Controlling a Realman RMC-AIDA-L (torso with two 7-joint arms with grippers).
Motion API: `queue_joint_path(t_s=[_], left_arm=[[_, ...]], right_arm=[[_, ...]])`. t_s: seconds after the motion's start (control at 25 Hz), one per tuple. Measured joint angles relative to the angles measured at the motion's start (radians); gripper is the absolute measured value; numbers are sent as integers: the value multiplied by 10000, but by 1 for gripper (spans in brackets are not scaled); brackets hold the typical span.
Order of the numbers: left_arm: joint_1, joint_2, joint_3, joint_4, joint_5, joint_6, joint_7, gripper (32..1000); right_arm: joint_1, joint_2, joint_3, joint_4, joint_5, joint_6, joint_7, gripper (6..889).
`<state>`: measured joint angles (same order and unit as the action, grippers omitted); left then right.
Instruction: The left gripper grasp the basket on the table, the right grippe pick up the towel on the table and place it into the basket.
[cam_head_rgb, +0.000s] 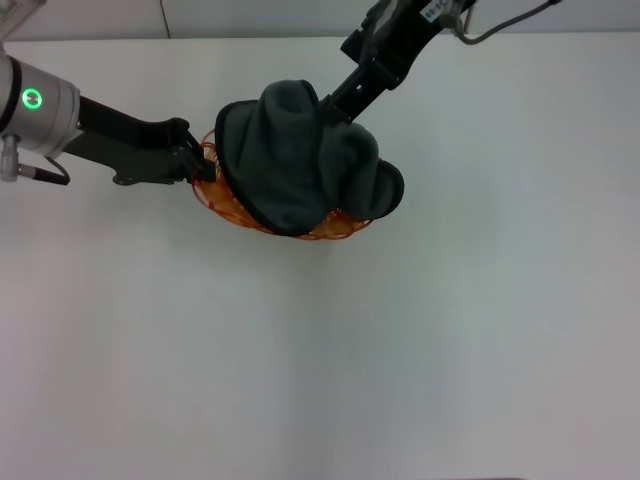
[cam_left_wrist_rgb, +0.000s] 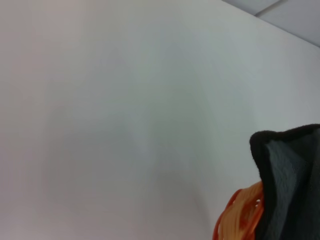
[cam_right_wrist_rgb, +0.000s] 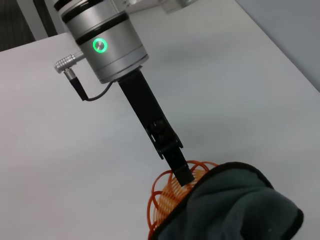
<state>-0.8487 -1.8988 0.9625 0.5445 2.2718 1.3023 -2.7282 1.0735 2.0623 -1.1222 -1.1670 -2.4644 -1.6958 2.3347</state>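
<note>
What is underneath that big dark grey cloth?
Under the plush dark grey towel sits an orange wire basket; only its rim and some of the wire lattice show. The left pincer grips that rim. The basket's inside is covered.

The left gripper (cam_head_rgb: 205, 160) reaches in from the left, arm slanting down, fingers clamped on a rim. The right gripper (cam_head_rgb: 335, 110) slants down from the far side, fingertips hidden

My black left gripper (cam_head_rgb: 205, 160) meets an orange wire basket (cam_head_rgb: 222, 203); dark grey plush towel (cam_head_rgb: 295, 160), darker edging; white table (cam_head_rgb: 400, 350).
</note>
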Motion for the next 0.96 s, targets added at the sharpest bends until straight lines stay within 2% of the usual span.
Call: queue_joint_path(t_s=[0.96], left_arm=[[20, 31, 38, -1, 0, 0, -24, 82]], right_arm=[[-105, -8, 101, -51, -223, -55, -13, 852]])
